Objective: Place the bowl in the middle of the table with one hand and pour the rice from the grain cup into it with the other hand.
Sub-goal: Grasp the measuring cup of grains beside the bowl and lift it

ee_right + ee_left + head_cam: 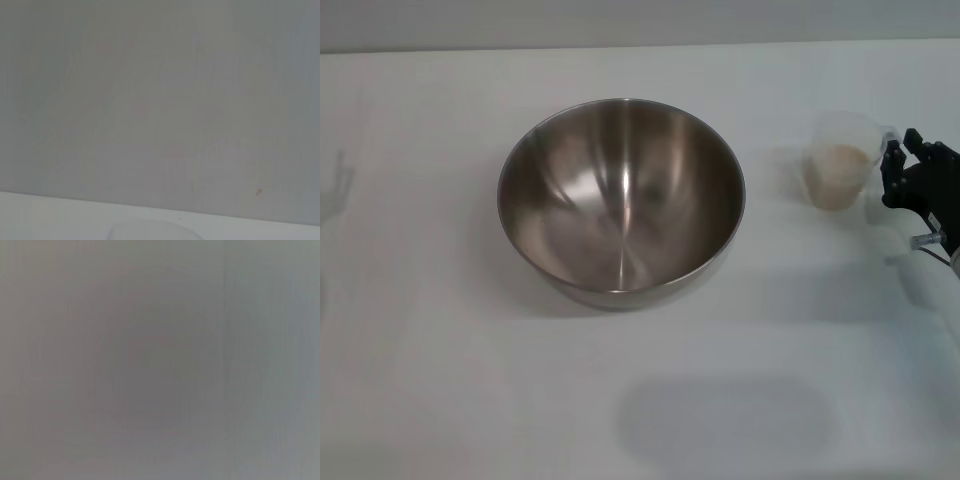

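Note:
The bowl [620, 200], large, round and shiny steel, stands empty near the middle of the white table [440, 380]. The grain cup [842, 160], small and clear, stands upright to the bowl's right, with beige rice [838, 168] inside it. My right gripper [902, 150], black, is at the right edge, just beside the cup on its handle side. Its fingers are apart and hold nothing. My left gripper is out of view. The left wrist view shows only plain grey. The right wrist view shows a grey wall above a strip of table [50, 215].
The table's far edge meets a grey wall [640, 20]. A faint shadow [338, 180] lies at the table's left edge. A soft shadow [720, 420] falls on the table in front of the bowl.

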Controlling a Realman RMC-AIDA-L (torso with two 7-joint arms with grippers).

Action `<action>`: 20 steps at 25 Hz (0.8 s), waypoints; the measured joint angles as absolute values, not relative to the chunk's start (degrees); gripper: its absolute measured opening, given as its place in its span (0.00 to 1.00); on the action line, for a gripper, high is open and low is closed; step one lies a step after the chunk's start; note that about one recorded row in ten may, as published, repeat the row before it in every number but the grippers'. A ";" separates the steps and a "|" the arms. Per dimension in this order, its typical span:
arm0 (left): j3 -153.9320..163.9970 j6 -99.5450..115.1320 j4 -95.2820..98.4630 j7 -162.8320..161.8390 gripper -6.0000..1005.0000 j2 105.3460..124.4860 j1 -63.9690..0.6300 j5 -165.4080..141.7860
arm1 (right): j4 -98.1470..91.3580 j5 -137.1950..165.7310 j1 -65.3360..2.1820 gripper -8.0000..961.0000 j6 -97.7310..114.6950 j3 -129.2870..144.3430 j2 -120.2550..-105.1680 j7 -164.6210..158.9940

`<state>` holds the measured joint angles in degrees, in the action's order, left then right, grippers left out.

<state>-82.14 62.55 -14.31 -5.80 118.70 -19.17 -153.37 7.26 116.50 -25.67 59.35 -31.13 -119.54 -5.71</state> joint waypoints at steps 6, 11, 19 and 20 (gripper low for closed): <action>-81.44 62.53 -14.11 -5.80 0.81 118.75 -19.16 -153.27 | 7.68 116.35 -25.38 0.20 59.39 -31.62 -119.61 -2.07; -81.22 61.94 -14.07 -5.80 0.81 118.74 -19.16 -153.33 | 8.21 116.21 -24.77 0.05 60.58 -32.71 -119.67 -1.36; -80.58 61.80 -14.06 -5.80 0.81 118.80 -18.88 -153.36 | 10.15 116.15 -20.59 0.01 73.93 -33.10 -119.70 0.35; -80.55 61.79 -14.06 -5.80 0.81 118.80 -18.76 -153.37 | 10.69 116.17 -20.24 0.01 75.65 -32.95 -119.63 1.54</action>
<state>-80.55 61.79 -14.06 -5.80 118.80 -18.76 -153.37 10.69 116.17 -20.24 75.65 -32.95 -119.63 1.54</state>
